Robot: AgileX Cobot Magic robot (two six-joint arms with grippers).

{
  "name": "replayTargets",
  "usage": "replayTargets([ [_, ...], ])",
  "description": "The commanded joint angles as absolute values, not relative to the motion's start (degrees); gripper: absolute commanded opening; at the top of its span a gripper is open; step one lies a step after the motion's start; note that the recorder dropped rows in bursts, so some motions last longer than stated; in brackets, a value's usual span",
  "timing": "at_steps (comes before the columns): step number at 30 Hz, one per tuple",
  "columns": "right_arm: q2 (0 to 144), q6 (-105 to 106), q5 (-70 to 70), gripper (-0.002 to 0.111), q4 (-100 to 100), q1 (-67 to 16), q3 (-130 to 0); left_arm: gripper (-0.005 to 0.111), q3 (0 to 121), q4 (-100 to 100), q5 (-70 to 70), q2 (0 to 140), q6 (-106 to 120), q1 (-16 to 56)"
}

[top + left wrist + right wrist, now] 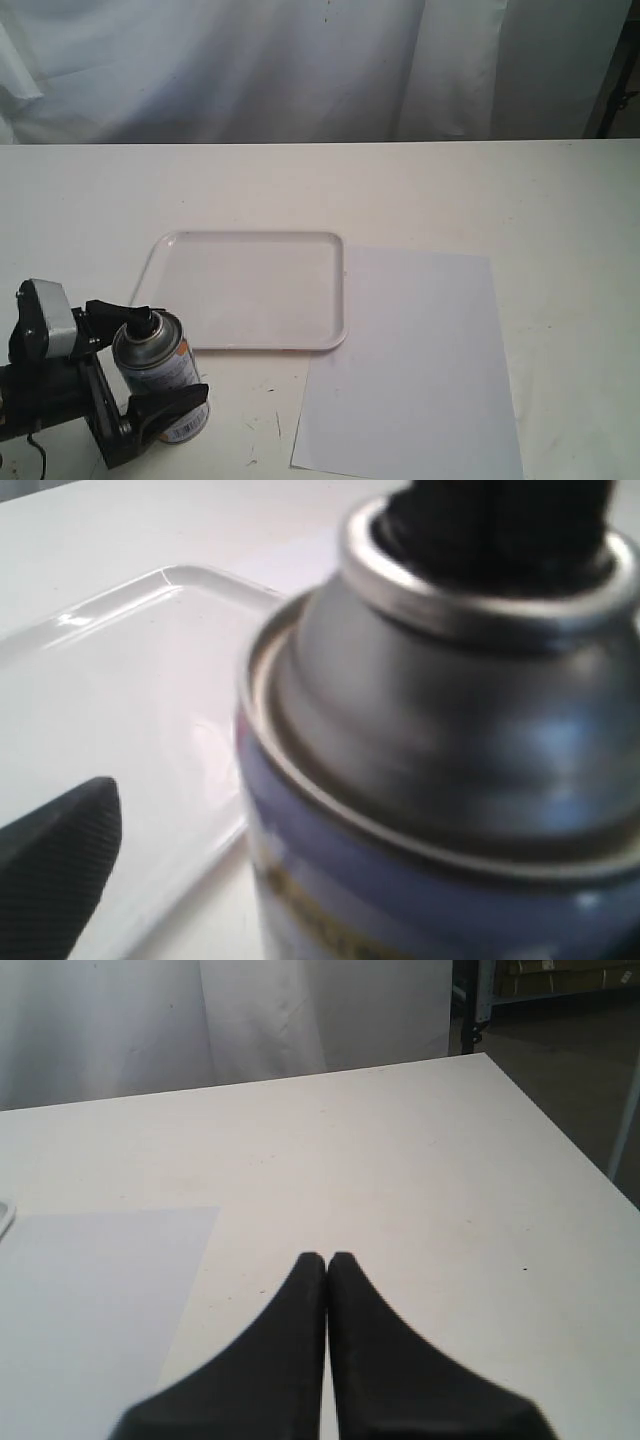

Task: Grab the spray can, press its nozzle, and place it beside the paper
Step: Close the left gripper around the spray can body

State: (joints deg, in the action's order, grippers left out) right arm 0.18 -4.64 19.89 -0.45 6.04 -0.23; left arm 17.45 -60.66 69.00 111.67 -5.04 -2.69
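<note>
The silver spray can (160, 375) stands upright near the table's front left corner, its black nozzle (140, 322) on top. My left gripper (140, 358) straddles the can, one finger on each side. In the left wrist view the can (450, 780) and its nozzle (500, 520) fill the right part of the frame. One of the fingers (50, 880) shows there with a gap to the can's wall, and the other is hidden. The white paper (410, 370) lies flat to the right of the can. My right gripper (327, 1260) is shut and empty above bare table, beside the paper (90, 1300).
A white rounded-corner tray (250, 236) lies just behind the can, touching the paper's left edge; its rim (170, 575) shows in the left wrist view. A white curtain hangs behind the table. The table's right edge (560, 1150) drops off to dark floor.
</note>
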Motion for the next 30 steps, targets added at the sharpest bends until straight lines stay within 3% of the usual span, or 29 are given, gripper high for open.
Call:
replayTargets([
  [1, 0.0, -4.7, 19.8, 0.000, -0.5, 5.7, 0.0, 0.101, 19.0, -60.2, 70.0, 111.7, -7.9, -2.4],
  [12, 0.0, -4.7, 19.8, 0.000, -0.5, 5.7, 0.0, 0.100, 19.0, -61.6, 70.0, 111.7, -9.0, -2.4],
  [15, 0.0, -4.7, 19.8, 0.000, -0.5, 5.7, 0.0, 0.095, 19.0, -62.0, 70.0, 111.7, -9.1, -2.4],
  [24, 0.0, -4.7, 19.8, 0.000, -0.5, 5.7, 0.0, 0.056, 19.0, -65.3, 70.0, 111.7, -8.0, -2.4],
  [28, 0.0, -4.7, 19.8, 0.000, -0.5, 5.7, 0.0, 0.031, 19.0, -65.3, 70.0, 111.7, -7.2, -2.4],
  [30, 0.0, -4.7, 19.8, 0.000, -0.5, 5.7, 0.0, 0.024, 19.0, -65.3, 70.0, 111.7, -7.2, -2.4],
])
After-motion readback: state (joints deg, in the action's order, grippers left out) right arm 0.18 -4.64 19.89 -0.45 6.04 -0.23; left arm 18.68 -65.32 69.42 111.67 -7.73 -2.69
